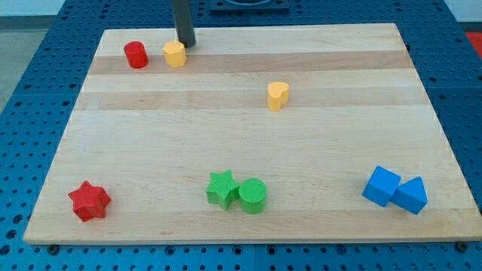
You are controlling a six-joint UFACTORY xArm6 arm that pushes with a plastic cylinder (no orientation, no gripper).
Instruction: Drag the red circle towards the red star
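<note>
The red circle (136, 55) stands near the view's top left of the wooden board (151, 135). The red star (89, 201) lies at the view's bottom left corner, far below the circle. My tip (186, 44) is at the board's top edge, just right of and above a yellow hexagon (175, 54), which sits between the tip and the red circle. The tip is apart from the red circle.
A yellow heart (278, 95) lies right of centre. A green star (222, 188) touches a green circle (253, 196) at the bottom middle. A blue cube (382, 186) and a blue triangle (411, 195) sit together at the bottom right.
</note>
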